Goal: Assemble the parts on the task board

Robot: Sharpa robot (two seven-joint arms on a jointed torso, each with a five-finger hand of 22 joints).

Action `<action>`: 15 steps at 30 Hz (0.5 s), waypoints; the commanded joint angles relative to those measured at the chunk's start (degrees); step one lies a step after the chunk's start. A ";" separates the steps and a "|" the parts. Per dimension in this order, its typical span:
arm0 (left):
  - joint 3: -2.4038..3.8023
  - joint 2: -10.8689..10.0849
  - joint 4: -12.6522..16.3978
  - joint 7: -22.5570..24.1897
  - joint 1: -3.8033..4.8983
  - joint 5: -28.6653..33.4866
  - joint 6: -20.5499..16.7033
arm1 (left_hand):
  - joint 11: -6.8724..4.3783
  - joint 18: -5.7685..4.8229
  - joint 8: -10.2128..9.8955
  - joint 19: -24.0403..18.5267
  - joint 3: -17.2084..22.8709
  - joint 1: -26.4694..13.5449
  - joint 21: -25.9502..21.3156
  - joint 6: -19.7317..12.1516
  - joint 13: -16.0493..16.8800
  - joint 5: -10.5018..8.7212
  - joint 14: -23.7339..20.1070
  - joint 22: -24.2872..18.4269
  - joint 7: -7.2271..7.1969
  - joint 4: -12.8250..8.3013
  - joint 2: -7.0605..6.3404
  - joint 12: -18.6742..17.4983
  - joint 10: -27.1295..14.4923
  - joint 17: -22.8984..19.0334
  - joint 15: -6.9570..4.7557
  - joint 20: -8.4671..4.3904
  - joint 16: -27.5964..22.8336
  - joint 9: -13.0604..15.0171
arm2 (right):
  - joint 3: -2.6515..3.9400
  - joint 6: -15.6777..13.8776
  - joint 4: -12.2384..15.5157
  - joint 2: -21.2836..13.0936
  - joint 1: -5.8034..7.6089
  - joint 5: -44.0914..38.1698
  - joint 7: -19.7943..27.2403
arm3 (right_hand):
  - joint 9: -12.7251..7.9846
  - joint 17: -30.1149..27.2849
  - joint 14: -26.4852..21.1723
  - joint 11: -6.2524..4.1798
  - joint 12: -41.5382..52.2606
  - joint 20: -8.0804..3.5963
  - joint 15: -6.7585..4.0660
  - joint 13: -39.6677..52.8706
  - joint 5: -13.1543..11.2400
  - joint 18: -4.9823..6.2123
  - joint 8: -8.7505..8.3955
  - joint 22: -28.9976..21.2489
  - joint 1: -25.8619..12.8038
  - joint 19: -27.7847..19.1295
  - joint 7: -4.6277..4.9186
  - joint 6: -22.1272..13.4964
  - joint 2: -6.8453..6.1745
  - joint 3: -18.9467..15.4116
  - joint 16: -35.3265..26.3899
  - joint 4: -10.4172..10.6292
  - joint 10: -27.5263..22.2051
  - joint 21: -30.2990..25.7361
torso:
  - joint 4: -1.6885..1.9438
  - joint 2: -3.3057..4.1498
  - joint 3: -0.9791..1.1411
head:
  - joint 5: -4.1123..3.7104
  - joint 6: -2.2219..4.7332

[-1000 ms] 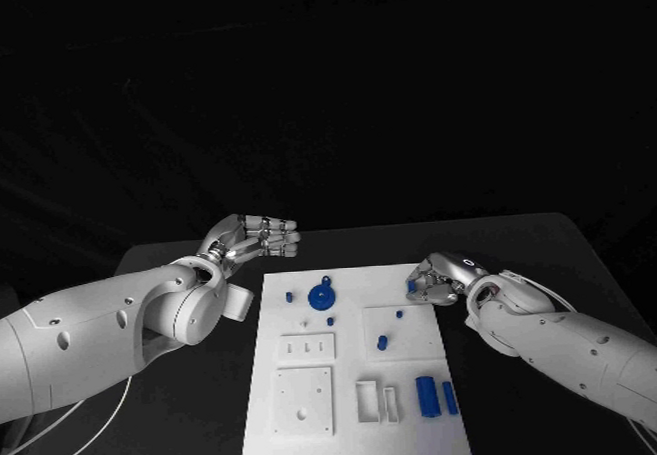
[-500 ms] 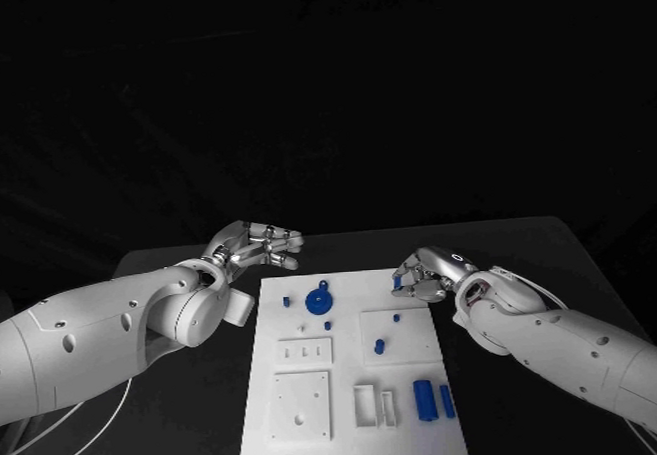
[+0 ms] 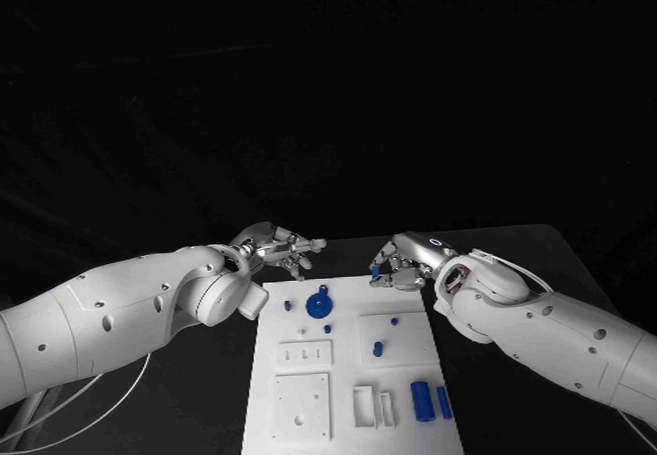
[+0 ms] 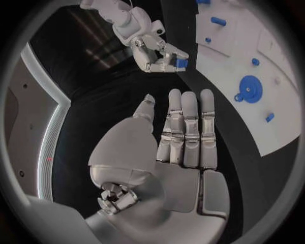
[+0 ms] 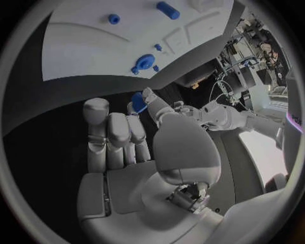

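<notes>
Head view first: the white task board (image 3: 356,372) lies in the middle of the black table (image 3: 517,243). The right hand (image 3: 402,263) hangs above the board's far edge, at about 1 o'clock from the board's middle, and it pinches a small blue part (image 3: 375,271) at its fingertips. The left hand (image 3: 276,249) is at about 11 o'clock, just beyond the far left corner of the board, with fingers spread and nothing in them. On the board I see a blue disc (image 3: 318,307) near the far end, some small blue pegs (image 3: 381,342) in the middle, and two blue cylinders (image 3: 423,400) at the near right side.

Left wrist view: the left hand (image 4: 181,147) shows an open palm, fingers straight and close together, holding nothing. Beyond it the right hand (image 4: 155,53) carries the blue part (image 4: 182,63) between the fingertips, beside the board's edge (image 4: 213,76). The blue disc (image 4: 249,89) lies flat on the board.

Right wrist view: the right hand (image 5: 136,147) has its fingers half bent, and the blue part (image 5: 138,101) sits between the thumb and a fingertip. The board (image 5: 89,51) with the disc (image 5: 144,62) is behind it.

I judge that the step in hand is the carrying of one picked part. The next move probably calls for bringing the hands together and passing the part to the left hand. Which seat the part belongs in, I cannot tell.
</notes>
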 commanded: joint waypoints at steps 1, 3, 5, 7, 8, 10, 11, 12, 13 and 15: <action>-0.10 1.09 -0.81 -7.18 0.20 -3.39 4.35 | 0.15 -0.61 2.61 -1.47 0.82 -1.97 0.94 -1.61 4.65 0.42 -2.40 1.84 -0.11 0.50 -1.04 7.03 -4.91 -0.69 0.43 0.24 3.79 4.79 | 0.00 2.64 1.04 0.72 0.06 -3.17 -3.37 | 0.05 0.06 -0.13 -0.25 -0.12 -0.30 -0.31 0.04 0.32 -0.38 0.21 1.43 -0.03 2.87 0.13 -0.25 -0.25 0.10 0.22 0.25 0.09 0.14 | -0.16 -0.76 -0.16 | 0.25 -0.32; -0.25 1.79 -1.27 -7.54 0.25 -5.36 3.65 | 0.61 -0.35 7.80 -2.13 2.04 -4.47 0.42 -5.31 6.39 0.59 -4.00 2.55 -0.01 2.49 -1.87 11.16 -8.57 -2.22 0.72 0.80 5.32 10.50 | 0.00 2.88 1.42 1.29 0.09 -3.40 -3.83 | 0.06 0.08 -0.11 -0.26 -0.10 -0.30 -0.30 0.05 0.41 -0.37 0.22 1.43 -0.06 2.88 0.14 -0.29 -0.25 0.15 0.24 0.27 0.10 0.16 | -0.17 -0.93 -0.24 | 0.26 -0.53; -0.42 2.32 -1.58 -7.98 0.27 -6.53 3.51 | 0.63 -0.24 12.87 -2.06 3.64 -5.66 -0.02 -8.18 6.30 0.53 -4.54 3.26 -0.35 4.43 -3.01 13.44 -9.87 -3.82 0.87 0.88 6.76 16.70 | 0.00 3.12 1.66 1.84 0.11 -3.65 -4.23 | 0.06 0.05 -0.14 -0.24 -0.16 -0.30 -0.30 0.03 0.67 -0.34 0.22 1.40 -0.10 2.87 0.17 -0.42 -0.26 0.24 0.18 0.28 0.05 0.08 | -0.22 -1.11 -0.27 | 0.32 -0.61; -0.58 2.69 -1.75 -8.49 0.28 -7.29 3.84 | 0.65 -0.24 14.83 -2.11 4.07 -5.86 -0.40 -9.58 5.91 0.59 -4.90 3.82 -0.43 4.92 -3.26 14.57 -10.48 -4.87 0.87 0.94 7.65 19.95 | 0.00 3.28 1.84 2.25 0.13 -3.86 -4.50 | 0.06 0.05 -0.14 -0.24 -0.16 -0.30 -0.30 0.03 0.67 -0.34 0.22 1.40 -0.10 2.87 0.17 -0.42 -0.26 0.24 0.18 0.28 0.05 0.08 | -0.24 -1.21 -0.32 | 0.27 -0.59; -0.70 2.94 -1.83 -8.89 0.28 -7.84 4.10 | 0.63 -0.25 15.21 -2.13 4.23 -5.94 -0.54 -9.85 5.69 0.53 -5.11 4.15 -0.48 5.18 -3.45 15.03 -10.69 -5.32 0.90 0.97 8.07 20.91 | 0.00 3.39 1.94 2.54 0.15 -3.98 -4.67 | 0.06 0.06 -0.13 -0.24 -0.14 -0.30 -0.29 0.04 0.86 -0.32 0.22 1.38 -0.16 2.87 0.18 -0.50 -0.22 0.29 0.18 0.30 0.05 0.03 | -0.24 -1.27 -0.34 | 0.23 -0.64; -0.95 3.38 -1.95 -9.66 0.29 -8.77 4.60 | 0.63 -0.21 15.34 -2.08 4.77 -6.02 -0.97 -10.04 5.08 0.11 -5.34 4.97 -0.52 6.20 -3.98 15.80 -11.01 -6.38 0.90 1.00 8.91 22.28 | -0.01 3.57 2.08 3.08 0.17 -4.16 -4.92 | 0.06 0.06 -0.13 -0.24 -0.14 -0.30 -0.29 0.04 0.86 -0.32 0.22 1.38 -0.16 2.87 0.18 -0.50 -0.22 0.29 0.18 0.30 0.05 0.03 | -0.22 -1.39 -0.36 | 0.09 -0.86; -1.05 3.58 -2.00 -10.01 0.29 -9.10 4.74 | 0.64 -0.22 15.37 -2.06 4.79 -6.09 -1.06 -9.94 4.98 0.02 -5.39 5.10 -0.53 6.37 -4.00 15.91 -11.02 -6.54 0.92 1.00 9.01 22.45 | -0.01 3.65 2.13 3.33 0.19 -4.23 -4.99 | 0.07 0.09 -0.12 -0.24 -0.16 -0.31 -0.31 0.04 1.03 -0.30 0.22 1.37 -0.18 2.87 0.20 -0.51 -0.18 0.34 0.22 0.28 0.02 0.02 | -0.22 -1.46 -0.35 | 0.08 -0.92; -1.13 3.73 -2.02 -10.27 0.29 -9.32 4.71 | 0.65 -0.22 15.13 -2.00 5.00 -5.98 -1.30 -10.07 4.65 -0.11 -5.48 5.62 -0.49 6.75 -4.22 16.17 -11.12 -7.07 0.93 1.00 9.31 22.88 | -0.01 3.69 2.18 3.50 0.20 -4.27 -5.04 | 0.07 0.07 -0.12 -0.25 -0.16 -0.31 -0.32 0.05 1.24 -0.29 0.21 1.37 -0.27 2.88 0.20 -0.56 -0.16 0.36 0.19 0.30 0.01 0.05 | -0.22 -1.51 -0.35 | 0.06 -0.96; -1.21 3.90 -2.02 -10.46 0.29 -9.54 4.36 | 0.69 -0.22 14.99 -2.00 5.00 -5.94 -1.35 -10.17 4.61 -0.16 -5.51 5.68 -0.44 6.76 -4.24 16.19 -11.13 -7.14 0.94 1.01 9.32 22.84 | -0.01 3.73 2.27 3.69 0.21 -4.31 -5.10 | 0.07 0.07 -0.13 -0.25 -0.12 -0.32 -0.33 0.07 1.44 -0.28 0.21 1.36 -0.34 2.89 0.20 -0.59 -0.15 0.36 0.19 0.33 0.03 0.06 | -0.21 -1.53 -0.37 | -0.01 -0.95; -1.34 4.17 -1.98 -10.68 0.29 -9.95 3.54 | 0.81 -0.19 14.57 -2.01 5.04 -5.52 -1.50 -10.54 4.49 -0.08 -5.65 5.79 -0.26 6.48 -4.35 16.12 -11.39 -7.33 1.03 1.07 9.26 22.64 | -0.01 3.78 2.44 3.99 0.22 -4.39 -5.18 | 0.07 0.08 -0.12 -0.27 -0.13 -0.33 -0.34 0.07 1.88 -0.26 0.22 1.36 -0.42 2.90 0.20 -0.61 -0.15 0.35 0.20 0.34 0.01 0.07 | -0.16 -1.46 -0.35 | -0.09 -0.94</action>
